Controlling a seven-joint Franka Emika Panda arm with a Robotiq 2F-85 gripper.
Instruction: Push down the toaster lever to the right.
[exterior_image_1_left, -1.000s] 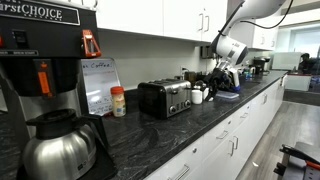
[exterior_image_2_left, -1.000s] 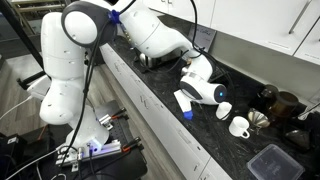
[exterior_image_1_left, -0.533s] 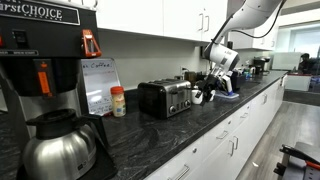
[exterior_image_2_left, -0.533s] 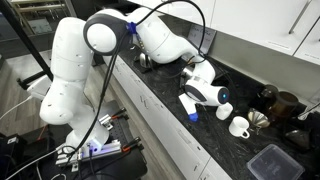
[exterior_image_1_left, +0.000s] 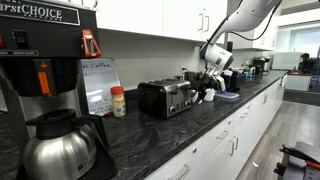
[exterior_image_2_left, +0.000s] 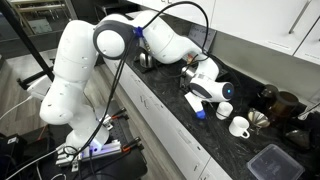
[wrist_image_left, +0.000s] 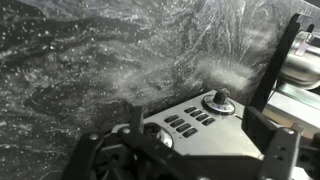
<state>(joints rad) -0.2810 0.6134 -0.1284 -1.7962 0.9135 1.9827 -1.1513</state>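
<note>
The toaster (exterior_image_1_left: 165, 97) is a low black box with a brushed-steel face, on the dark counter beside the coffee machine. My gripper (exterior_image_1_left: 208, 90) hangs just off its right end, tilted toward it, touching nothing. In an exterior view my gripper (exterior_image_2_left: 198, 108) shows a white part with a blue end, and the arm hides most of the toaster. In the wrist view the steel panel (wrist_image_left: 215, 138) with several dark buttons and a round knob (wrist_image_left: 219, 101) lies between my spread fingers (wrist_image_left: 195, 150). The gripper is open and empty. No lever slot is clear in the wrist view.
A tall black coffee machine (exterior_image_1_left: 45, 50) and a steel carafe (exterior_image_1_left: 58, 148) stand at the near end. A small bottle (exterior_image_1_left: 119, 101) and a sign (exterior_image_1_left: 100, 85) stand by the toaster. White cups (exterior_image_2_left: 240, 127), dark cups (exterior_image_2_left: 270, 97) and a plastic tub (exterior_image_2_left: 270, 160) sit beyond the gripper.
My arm has swung along the counter toward the toaster. The gripper has come closer to the toaster's right end and lower. Nothing was taken hold of.
</note>
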